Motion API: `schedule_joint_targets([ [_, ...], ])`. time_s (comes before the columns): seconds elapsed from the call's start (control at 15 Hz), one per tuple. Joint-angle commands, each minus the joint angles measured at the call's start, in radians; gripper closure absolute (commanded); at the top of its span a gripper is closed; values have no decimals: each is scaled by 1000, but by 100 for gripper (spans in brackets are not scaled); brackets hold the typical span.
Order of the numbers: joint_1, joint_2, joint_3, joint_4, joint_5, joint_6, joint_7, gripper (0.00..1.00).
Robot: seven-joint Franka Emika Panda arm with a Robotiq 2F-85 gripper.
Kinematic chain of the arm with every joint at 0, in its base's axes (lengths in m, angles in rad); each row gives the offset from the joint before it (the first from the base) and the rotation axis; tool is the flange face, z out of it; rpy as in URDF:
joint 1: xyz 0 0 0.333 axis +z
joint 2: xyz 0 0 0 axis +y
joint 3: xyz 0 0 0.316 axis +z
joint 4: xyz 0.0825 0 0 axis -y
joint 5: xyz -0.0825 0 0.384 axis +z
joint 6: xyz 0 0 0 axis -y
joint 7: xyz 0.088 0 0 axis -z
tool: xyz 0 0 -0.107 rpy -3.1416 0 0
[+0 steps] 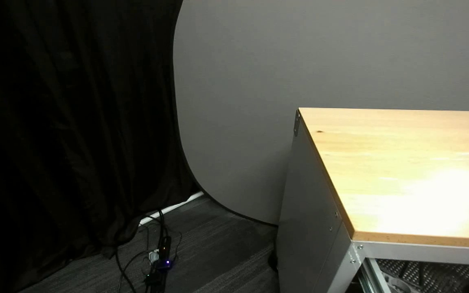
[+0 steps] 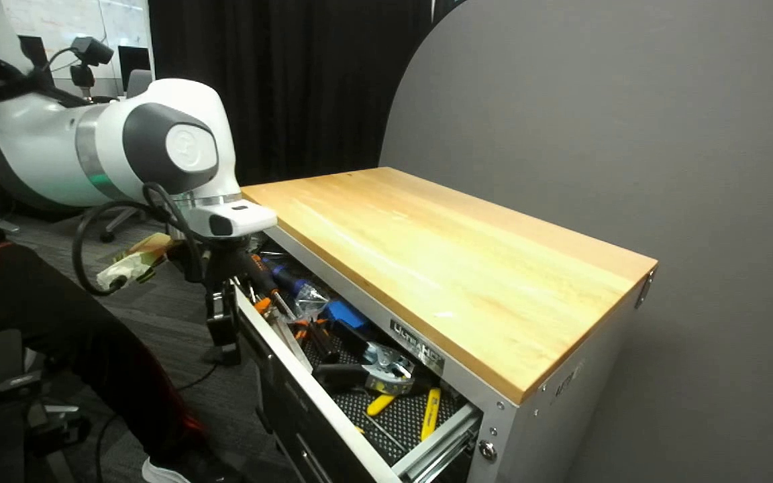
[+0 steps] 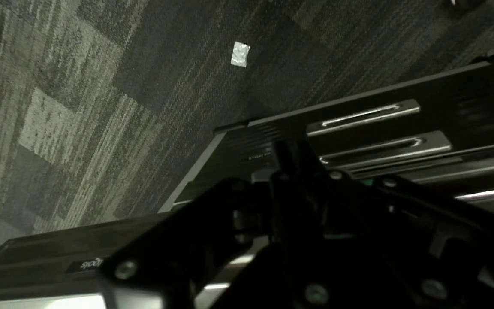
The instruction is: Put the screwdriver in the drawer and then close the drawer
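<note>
Drawer [image 2: 325, 402], pale-rimmed over textured black lining [image 2: 405, 410], stands open near the angular tool [image 3: 292, 149], seemingly pressed together.

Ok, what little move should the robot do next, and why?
Maybe nudge the drawer inward with the pincer, to start closing it. The drawer stands open, an orange-and-black screwdriver lies inside, and the pincer, which looks shut, hangs outside it at the front. Whether they touch, I can't tell.

At upper left in an exterior view, your white arm [image 2: 44, 154] has a dark grey cap [image 2: 147, 144], silver band [image 2: 88, 149] and looping black cable [image 2: 76, 251]; in the wrist view, black jaws carry round screws [image 3: 317, 294].
</note>
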Motion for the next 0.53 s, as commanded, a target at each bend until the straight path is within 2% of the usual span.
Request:
schedule_joint_targets([
  [0.0,44,64,-46,98,-123,56,133,90],
  [0.47,93,133,-86,207,-335,96,352,90],
])
